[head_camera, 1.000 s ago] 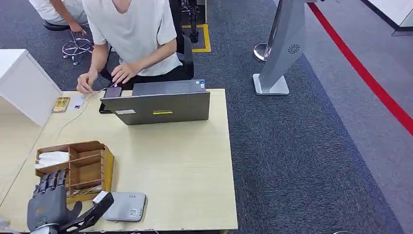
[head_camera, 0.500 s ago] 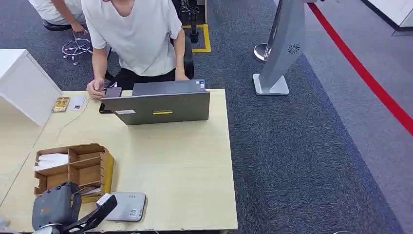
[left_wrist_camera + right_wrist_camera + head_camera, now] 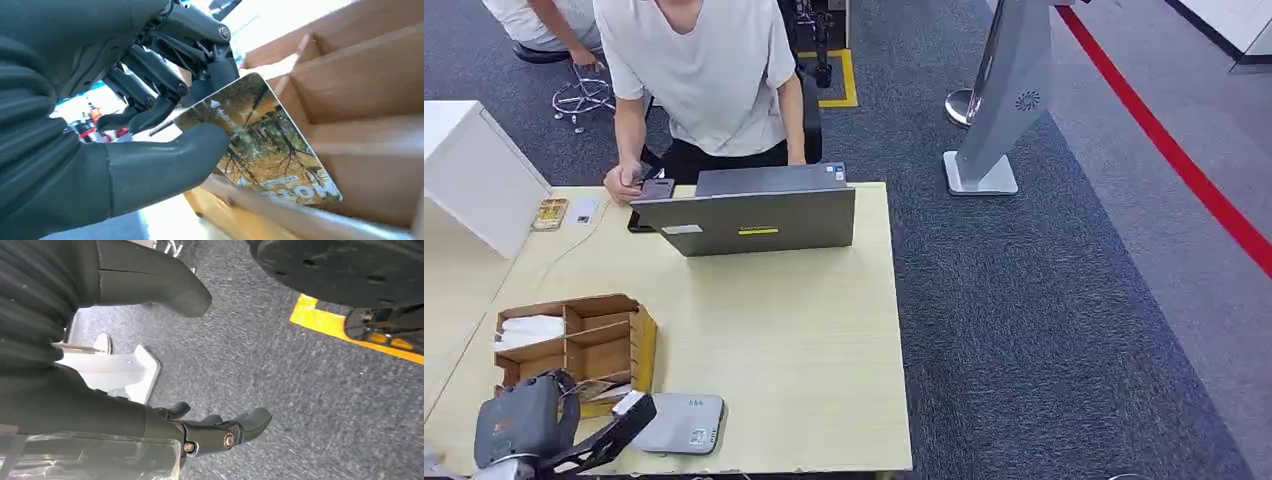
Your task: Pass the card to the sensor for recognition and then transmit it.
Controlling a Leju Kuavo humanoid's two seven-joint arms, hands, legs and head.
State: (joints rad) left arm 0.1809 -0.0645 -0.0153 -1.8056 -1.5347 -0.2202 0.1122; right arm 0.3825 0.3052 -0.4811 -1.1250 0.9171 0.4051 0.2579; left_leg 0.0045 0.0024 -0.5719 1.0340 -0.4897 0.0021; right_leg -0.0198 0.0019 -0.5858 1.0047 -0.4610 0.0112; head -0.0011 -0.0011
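Since a second ago the left hand point(image 3: 519, 428) has gone from flat, fingers stretched over the wooden organizer point(image 3: 584, 345), to curled in at its near edge, and the person point(image 3: 699, 75) behind the laptop point(image 3: 749, 215) has moved one arm across to behind the laptop. Now the wrist cam makes it pretty obvious: the left hand is pinching the card point(image 3: 260, 145) between its thumb and its dark fingers point(image 3: 150, 95). It's a card with an autumn-tree picture printed on it, and its lower edge sits inside the organizer, right at one of the wooden dividers. Grey card sensor point(image 3: 686, 424) lies flat on the table point(image 3: 804, 340), just beside the organizer and close to the left hand. Right hand point(image 3: 220, 432) hangs over grey carpet with nothing in it, fingers bent in a bit, thumb well apart from them. Another card point(image 3: 550, 213) lies at the far left of the table near the person's hand.
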